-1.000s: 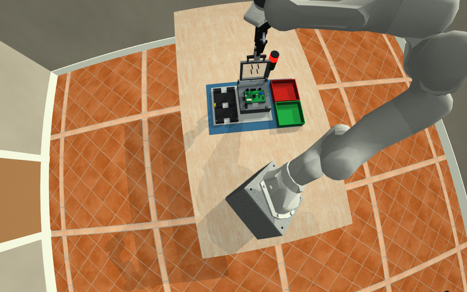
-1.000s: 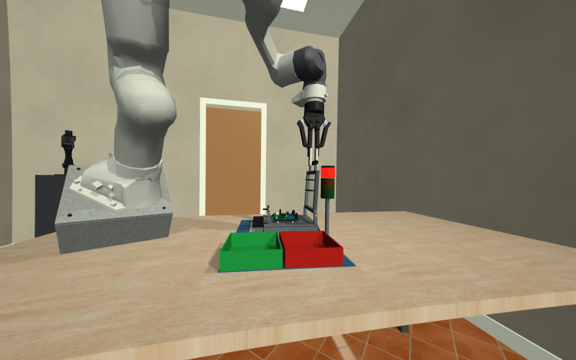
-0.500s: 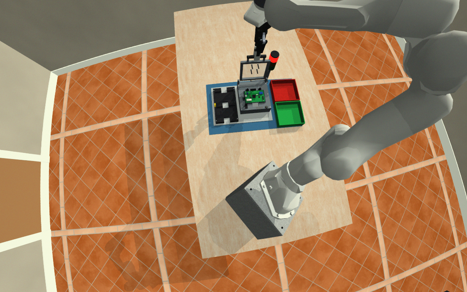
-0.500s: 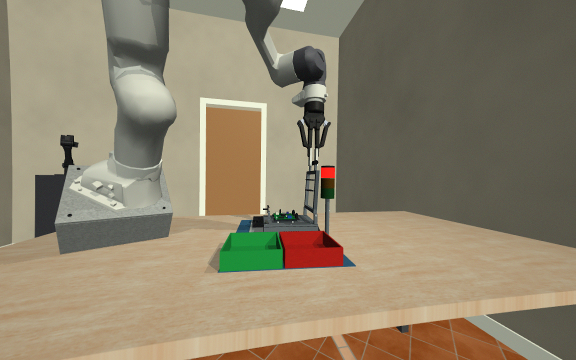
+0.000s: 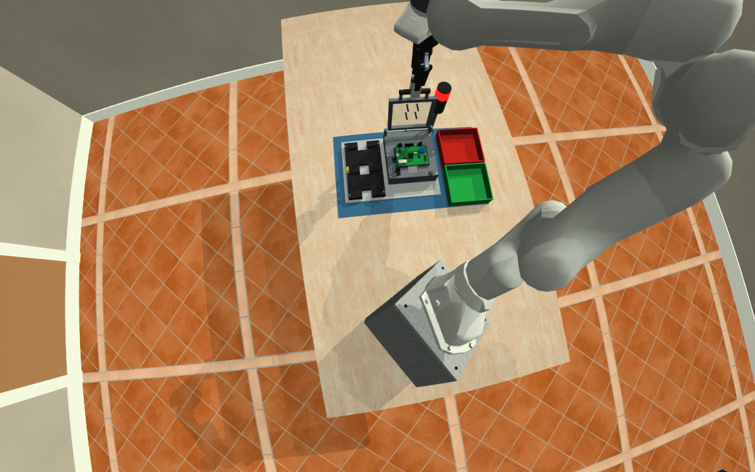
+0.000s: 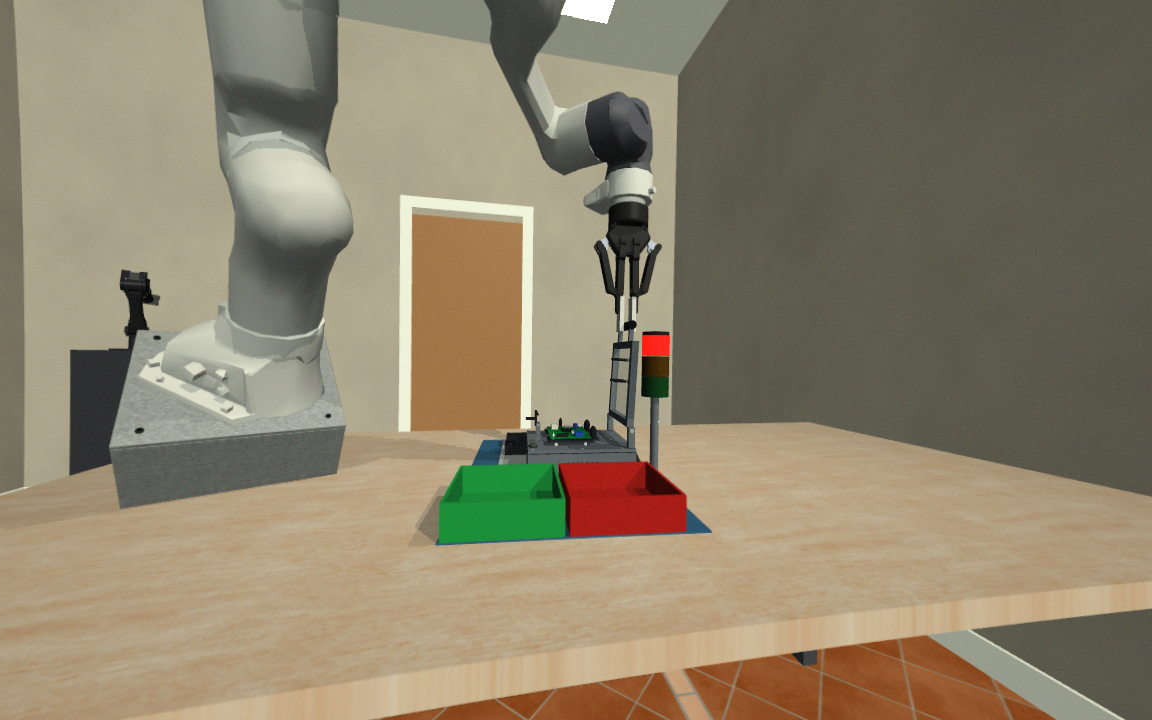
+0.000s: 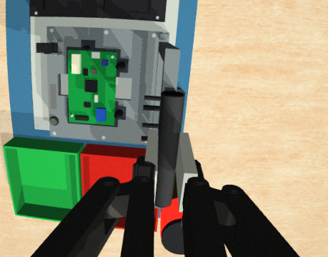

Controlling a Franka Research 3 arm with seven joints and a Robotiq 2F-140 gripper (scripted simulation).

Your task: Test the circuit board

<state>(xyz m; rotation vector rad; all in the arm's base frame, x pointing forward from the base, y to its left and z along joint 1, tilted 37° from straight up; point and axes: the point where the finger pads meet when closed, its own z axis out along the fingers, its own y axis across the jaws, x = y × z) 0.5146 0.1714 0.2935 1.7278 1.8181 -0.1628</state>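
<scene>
The green circuit board (image 5: 408,156) lies face up in the grey tester (image 5: 409,167); it also shows in the wrist view (image 7: 92,87), with its white connector at the end toward the tray. The tester's lid (image 5: 409,113) (image 6: 620,385) stands open and upright. My gripper (image 6: 626,311) hangs over the lid's top edge and is shut on the lid's dark handle bar (image 7: 169,148). The signal tower (image 6: 655,362) beside the tester shows red at the top. The red bin (image 5: 460,145) and the green bin (image 5: 467,183) stand side by side next to the tester.
The black tray (image 5: 364,170) lies on the blue mat on the tester's other side, with both pockets empty. The arm's grey base block (image 5: 421,334) stands at the table's near end. The tower pole stands close to the lid and my fingers.
</scene>
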